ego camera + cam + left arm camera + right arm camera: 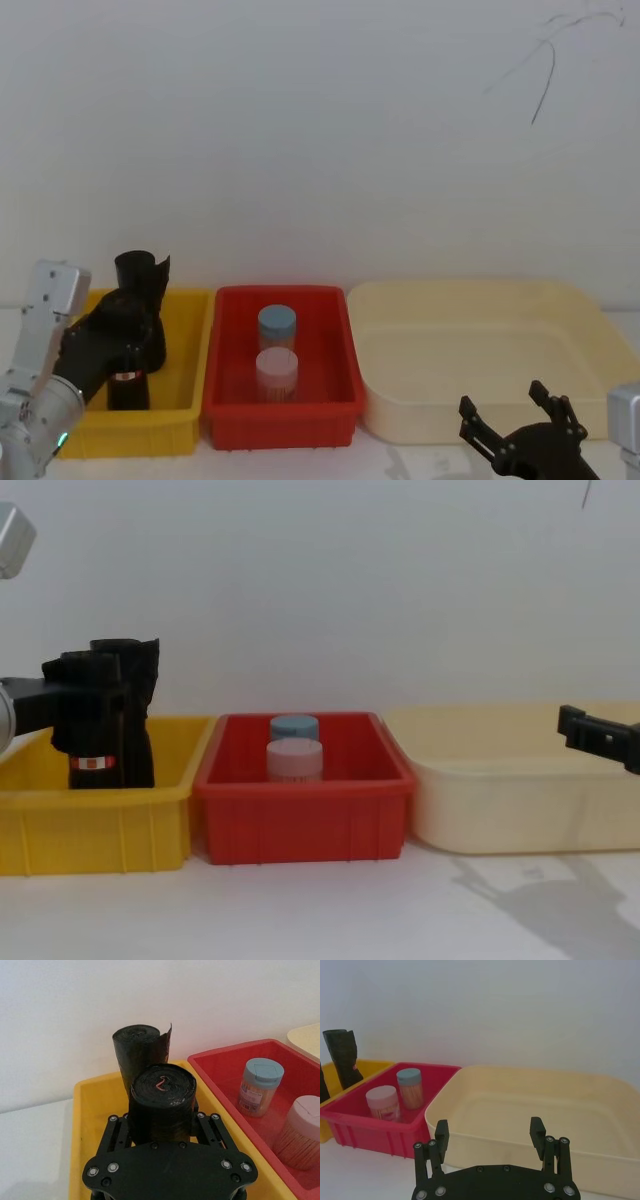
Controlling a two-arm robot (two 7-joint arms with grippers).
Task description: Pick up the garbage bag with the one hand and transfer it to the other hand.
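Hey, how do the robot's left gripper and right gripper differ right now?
The left gripper is shut on the garbage bag roll; the right gripper is open and holds nothing. The left gripper is over the yellow bin, where a second black roll stands just behind the held one; the right gripper is in front of the cream bin. Both are black two-finger grippers.
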